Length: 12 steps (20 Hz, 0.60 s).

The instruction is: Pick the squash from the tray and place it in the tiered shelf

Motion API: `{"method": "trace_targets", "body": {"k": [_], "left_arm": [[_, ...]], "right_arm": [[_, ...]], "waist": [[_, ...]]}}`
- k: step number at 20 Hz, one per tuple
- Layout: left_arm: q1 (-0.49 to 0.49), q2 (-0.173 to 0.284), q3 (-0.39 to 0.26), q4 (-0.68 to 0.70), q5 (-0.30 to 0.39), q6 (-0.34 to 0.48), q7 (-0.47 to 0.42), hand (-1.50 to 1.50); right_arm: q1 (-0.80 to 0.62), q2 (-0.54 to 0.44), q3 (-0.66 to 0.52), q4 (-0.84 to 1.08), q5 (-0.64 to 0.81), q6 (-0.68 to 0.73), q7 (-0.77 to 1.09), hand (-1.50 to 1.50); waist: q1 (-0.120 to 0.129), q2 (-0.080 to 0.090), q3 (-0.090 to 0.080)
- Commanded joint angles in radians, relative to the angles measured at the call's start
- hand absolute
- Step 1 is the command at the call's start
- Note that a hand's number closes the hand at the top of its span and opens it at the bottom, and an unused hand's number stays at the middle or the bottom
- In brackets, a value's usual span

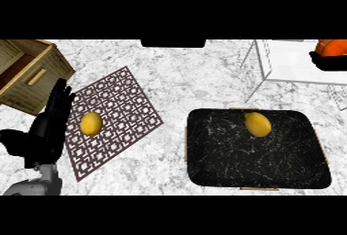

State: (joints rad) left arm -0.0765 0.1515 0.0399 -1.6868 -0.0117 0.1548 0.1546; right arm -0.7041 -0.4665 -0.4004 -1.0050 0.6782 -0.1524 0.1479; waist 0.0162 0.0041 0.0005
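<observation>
A yellow fruit [258, 124] lies near the back edge of the black marbled tray [284, 170] at the right. A white tiered shelf [298, 69] stands behind the tray at the back right. My left hand [47, 126] shows at the left, fingers straight and pointing up, touching nothing. My right hand is at the shelf.
A second yellow fruit [91, 123] lies on a patterned brown mat [115, 114] beside my left hand. A wooden crate [27, 73] stands at the back left. My right hand holds the orange squash at the shelf. A dark object [173, 43] is at the back.
</observation>
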Motion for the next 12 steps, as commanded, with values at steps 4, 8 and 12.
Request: {"method": "trace_targets", "body": {"k": [4,8,12], "left_arm": [[-0.003,-0.005,0.0,0.013,-0.002,-0.017,-0.025,0.0],[-0.051,0.01,0.026,0.034,0.011,-0.025,-0.005,0.0],[-0.011,0.001,0.023,0.006,0.004,-0.024,0.001,0.0]], "right_arm": [[-0.1,-0.02,-0.093,0.277,-0.073,-0.123,-0.134,1.5],[-0.206,-0.018,-0.07,0.429,-0.072,-0.097,-0.111,-1.5],[-0.209,-0.049,-0.081,0.487,-0.121,-0.045,-0.208,-1.5]], "waist": [[0.003,0.004,0.0],[0.006,0.004,0.0],[0.002,0.001,0.0]]}}
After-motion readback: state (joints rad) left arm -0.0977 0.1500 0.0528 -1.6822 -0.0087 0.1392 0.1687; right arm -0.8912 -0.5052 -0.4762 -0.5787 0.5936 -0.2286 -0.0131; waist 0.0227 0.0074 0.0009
